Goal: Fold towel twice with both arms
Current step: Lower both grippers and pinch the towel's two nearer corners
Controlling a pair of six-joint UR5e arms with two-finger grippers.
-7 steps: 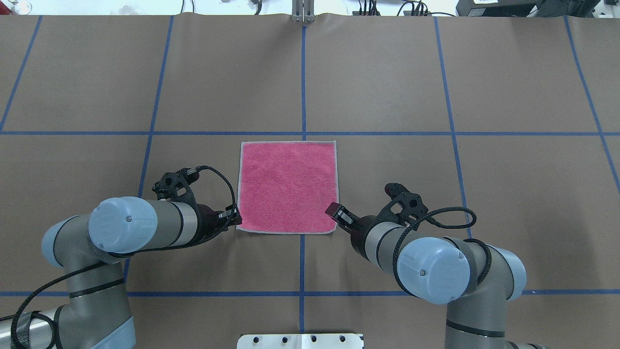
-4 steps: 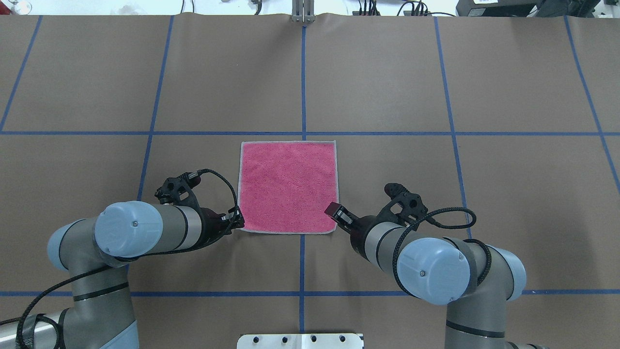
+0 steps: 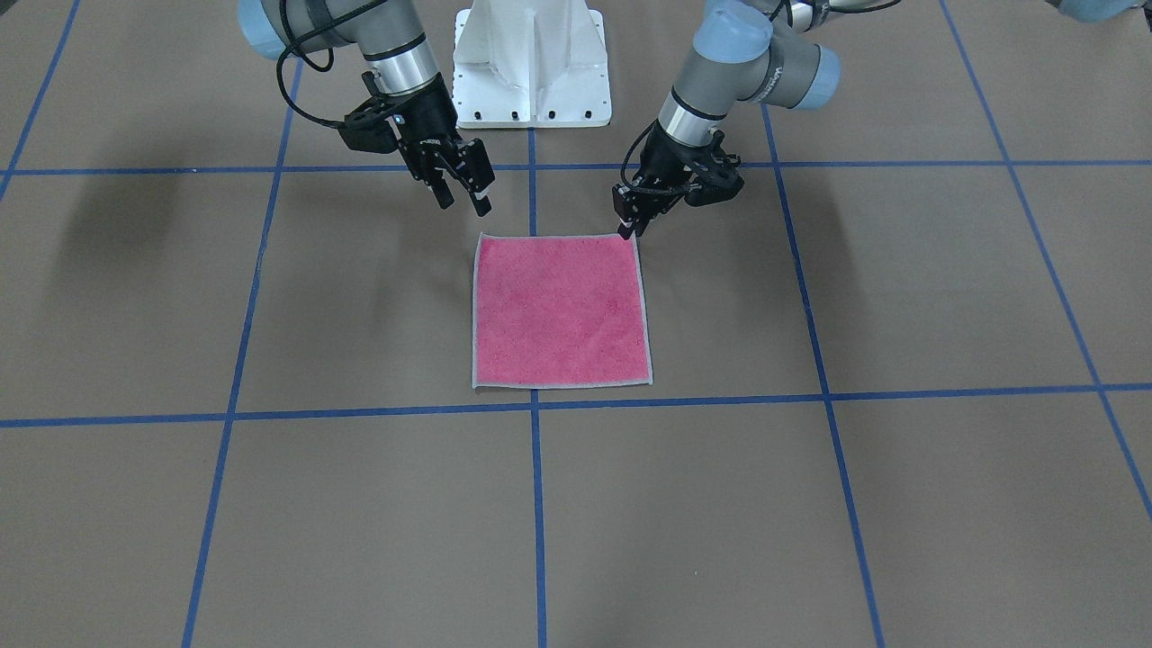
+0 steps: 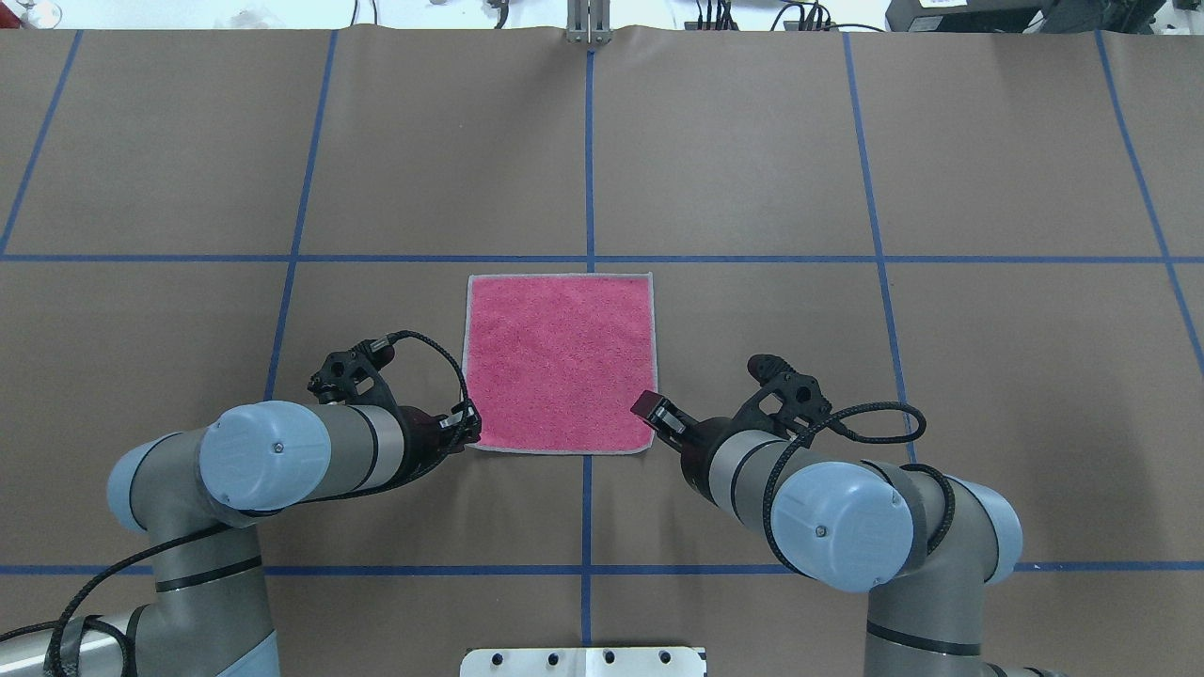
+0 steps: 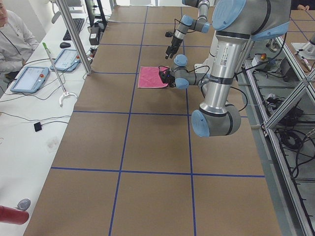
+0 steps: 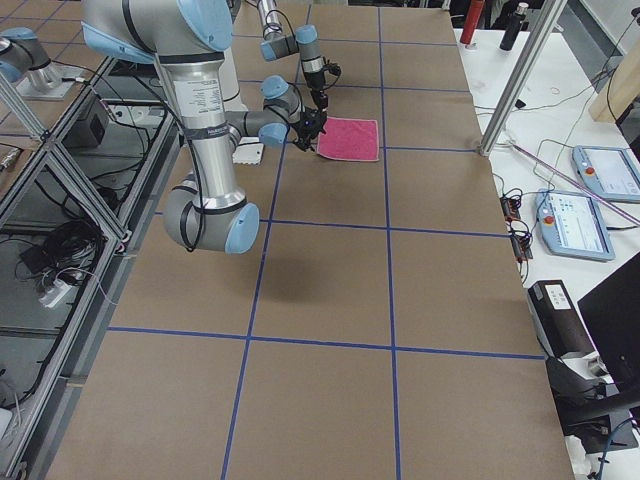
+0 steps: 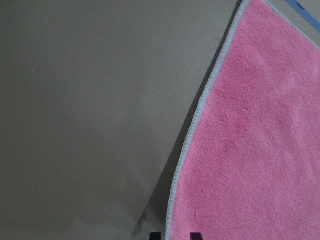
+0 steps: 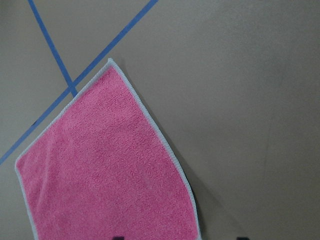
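The left gripper (image 3: 627,229) has slid onto the towel (image 3: 560,310) corner, jaws narrow, perhaps already gripping; the right gripper (image 3: 464,205) stands open.

Fuzzy terry towel (image 4: 559,362) on matt brown paper tabletop (image 4: 752,141)

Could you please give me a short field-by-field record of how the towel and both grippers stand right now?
towel: flat, unfolded, pink face up
left gripper: low at the towel's robot-side left corner
left fingers: close together, astride the stitched edge; grip not confirmed
right gripper: open, appears raised above the robot-side right corner, not touching
folds done: none
table: brown cover with a blue tape grid
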